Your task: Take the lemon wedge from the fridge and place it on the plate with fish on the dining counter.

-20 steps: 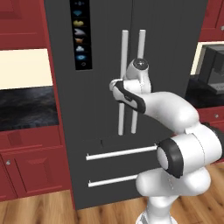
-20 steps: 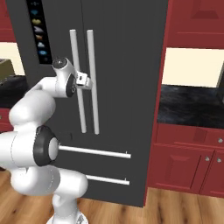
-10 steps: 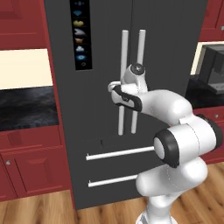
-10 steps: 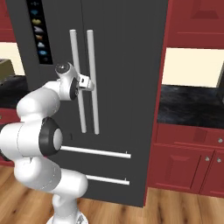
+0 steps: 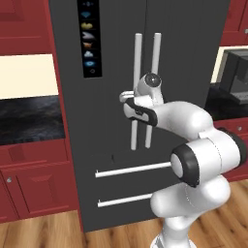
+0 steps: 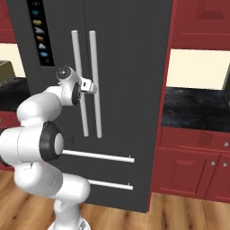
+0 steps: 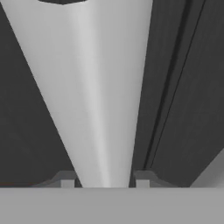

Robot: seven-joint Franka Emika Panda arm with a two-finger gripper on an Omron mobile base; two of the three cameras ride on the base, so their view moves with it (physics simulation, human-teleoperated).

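The end effector [image 7: 105, 181] has just narrowed from wide onto the left bar handle [image 7: 87, 87] of the closed fridge [image 5: 184, 58], so pulling looks next; the lemon wedge is presumably inside

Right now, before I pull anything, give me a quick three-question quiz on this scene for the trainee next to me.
1. True or false: the doors of the fridge stand open.
2. What is between the fingertips of the gripper? A) nothing B) an upright bar handle C) a cloth
3. Fill in: seen from the base, the icon panel is on the ___ door.

Key: 1. False, both doors are shut and no white interior shows. 2. B, the fingertips sit against its two sides. 3. Left.
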